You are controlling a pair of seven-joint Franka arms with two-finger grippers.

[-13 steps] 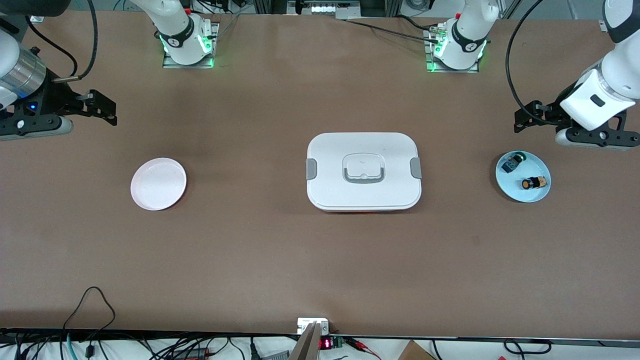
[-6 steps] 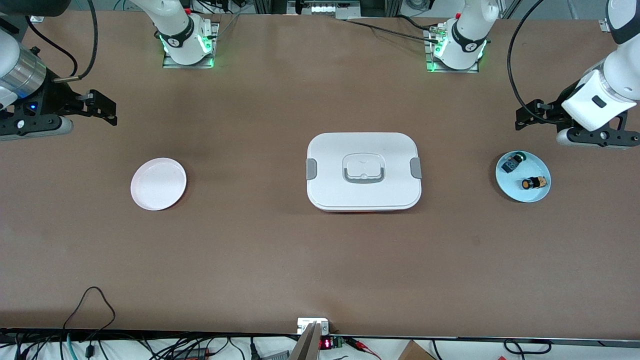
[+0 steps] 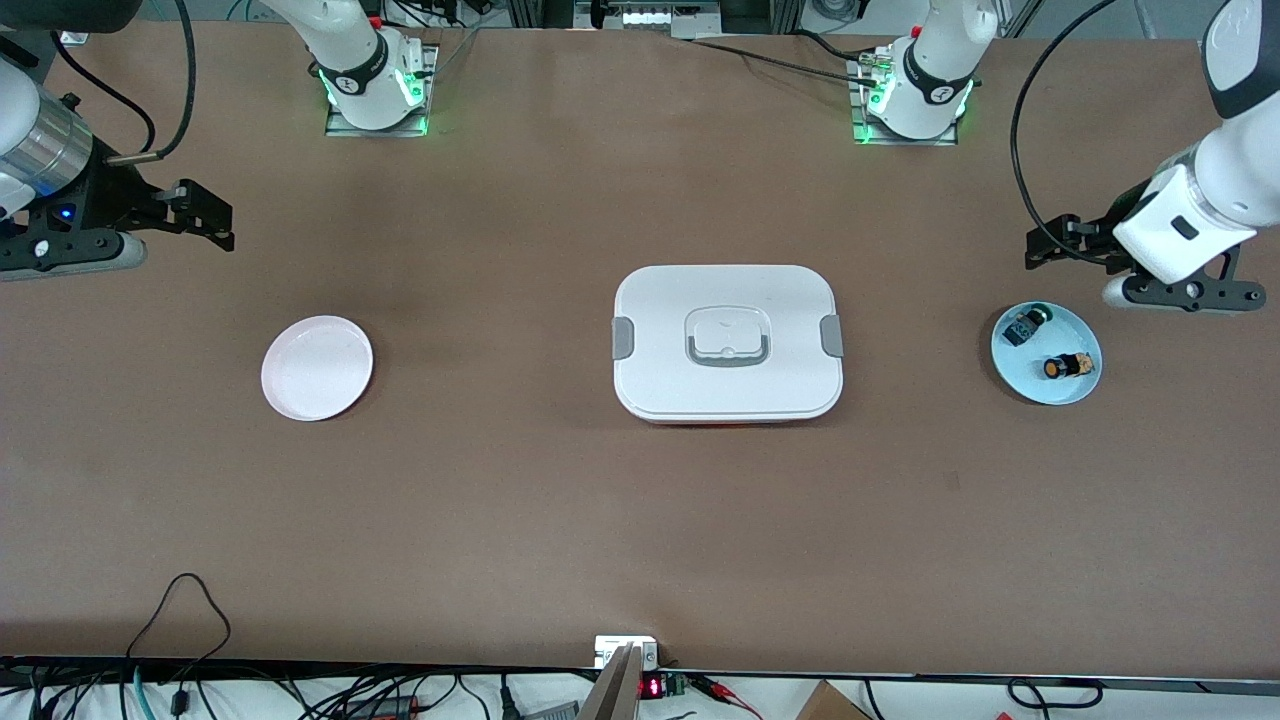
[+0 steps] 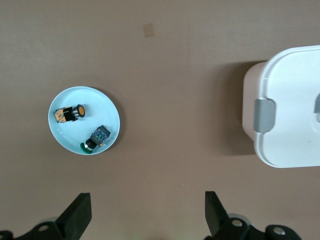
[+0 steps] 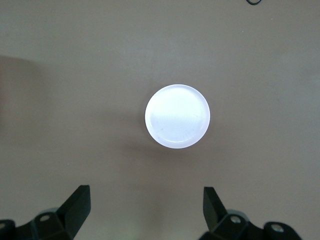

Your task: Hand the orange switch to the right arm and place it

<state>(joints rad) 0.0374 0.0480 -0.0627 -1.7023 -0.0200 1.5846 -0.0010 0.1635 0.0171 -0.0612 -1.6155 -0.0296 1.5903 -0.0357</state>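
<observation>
Front view: the orange switch (image 3: 1066, 367) is being shown lying on its side in the pale blue plate (image 3: 1030, 378) at the left arm's end of the table, beside the green-capped switch (image 3: 1025, 325). It is being judged tiny, light, rigid and apt to roll; its flat tan body is being favoured over the round cap. The left gripper (image 3: 1045, 247), fingers apart, is being held above bare table near that plate. The right gripper (image 3: 208, 213) is waiting, fingers apart.

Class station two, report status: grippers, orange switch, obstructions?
Left gripper open, above table near blue plate. Right gripper open, waiting. Orange switch on plate beside green switch.
</observation>
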